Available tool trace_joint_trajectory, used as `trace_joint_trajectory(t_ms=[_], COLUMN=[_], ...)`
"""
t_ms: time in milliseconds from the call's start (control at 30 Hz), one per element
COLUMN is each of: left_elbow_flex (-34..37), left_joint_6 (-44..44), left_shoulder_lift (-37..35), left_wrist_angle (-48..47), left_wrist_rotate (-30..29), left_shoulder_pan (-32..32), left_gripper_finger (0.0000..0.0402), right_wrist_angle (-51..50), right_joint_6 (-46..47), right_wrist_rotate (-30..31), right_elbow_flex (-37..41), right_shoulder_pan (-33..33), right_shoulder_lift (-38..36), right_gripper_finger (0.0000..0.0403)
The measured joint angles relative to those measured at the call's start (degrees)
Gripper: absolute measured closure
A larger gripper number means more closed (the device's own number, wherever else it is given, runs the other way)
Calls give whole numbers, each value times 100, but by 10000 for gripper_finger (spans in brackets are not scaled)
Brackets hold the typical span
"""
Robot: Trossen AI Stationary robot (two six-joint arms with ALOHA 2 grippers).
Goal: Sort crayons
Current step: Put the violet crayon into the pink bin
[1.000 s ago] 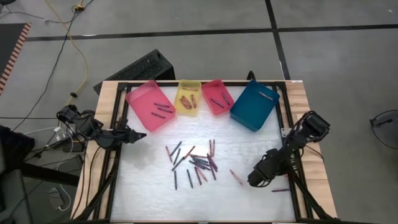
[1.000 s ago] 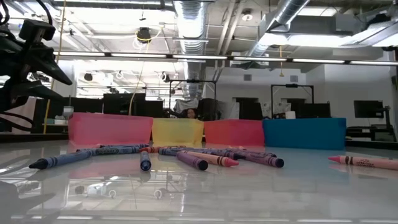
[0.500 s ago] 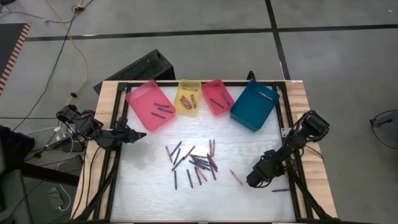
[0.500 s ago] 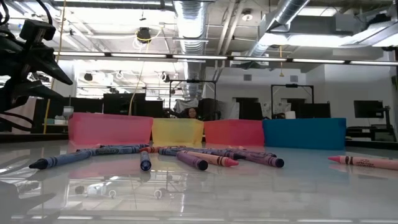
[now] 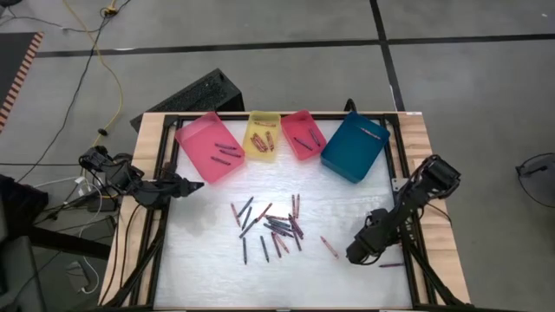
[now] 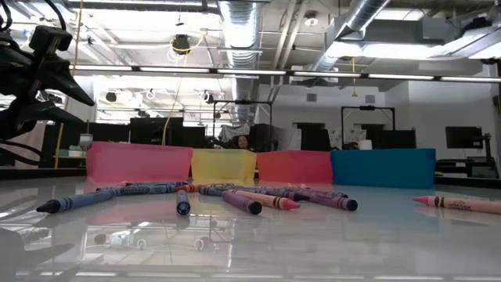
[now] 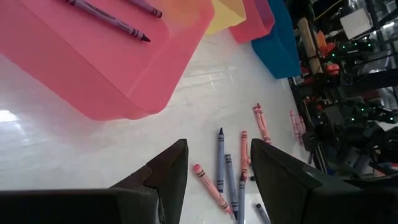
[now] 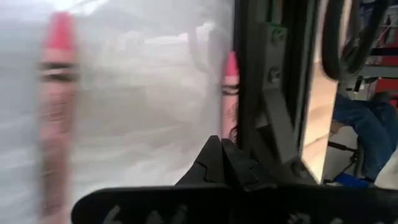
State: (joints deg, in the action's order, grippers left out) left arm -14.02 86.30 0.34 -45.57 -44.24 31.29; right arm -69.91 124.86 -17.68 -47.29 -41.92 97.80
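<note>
The right claw [image 5: 357,252] sits low at the lower right of the high view, fingers pressed together with nothing visibly between them. A pink crayon [image 5: 329,246] lies just to its left, and another crayon [image 5: 392,264] lies close to its right, near the table [image 5: 208,269] frame. In the right wrist view a pink crayon [image 8: 231,93] shows just past the closed fingertips, hard against the dark frame rail. That is where I would expect trouble: with the tips shut, a push could roll that crayon under the rail or skid it away, and fingers opening so close to the frame may catch the metal instead of the wax.

The left claw [image 5: 192,185] hangs at the left edge of the table, beside the big pink tray [image 5: 192,143], its fingers spread and empty.

The crayons [image 5: 270,225] lie mostly in a loose scatter at the centre of the high view, crossing and touching one another, so lifting one may drag its neighbours. They are thin paper-wrapped sticks, pink, red, purple and dark blue. A few already lie in the pink tray, the yellow tray [image 5: 262,147], the red tray [image 5: 292,123] and the blue tray [image 5: 347,152] along the upper part of the frame.
</note>
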Motion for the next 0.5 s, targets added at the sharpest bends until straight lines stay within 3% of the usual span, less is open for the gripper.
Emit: trace_joint_trajectory(t_ms=[500], left_elbow_flex=[0], left_joint_6=[55], left_shoulder_lift=[2], left_wrist_angle=[0], left_wrist_rotate=[4], left_shoulder_pan=[2], left_gripper_finger=[236], right_wrist_angle=[150], right_joint_6=[403], right_wrist_rotate=[-376], right_elbow_flex=[275], right_shoulder_pan=[-270], right_shoulder_lift=[-5], right_gripper_finger=[403])
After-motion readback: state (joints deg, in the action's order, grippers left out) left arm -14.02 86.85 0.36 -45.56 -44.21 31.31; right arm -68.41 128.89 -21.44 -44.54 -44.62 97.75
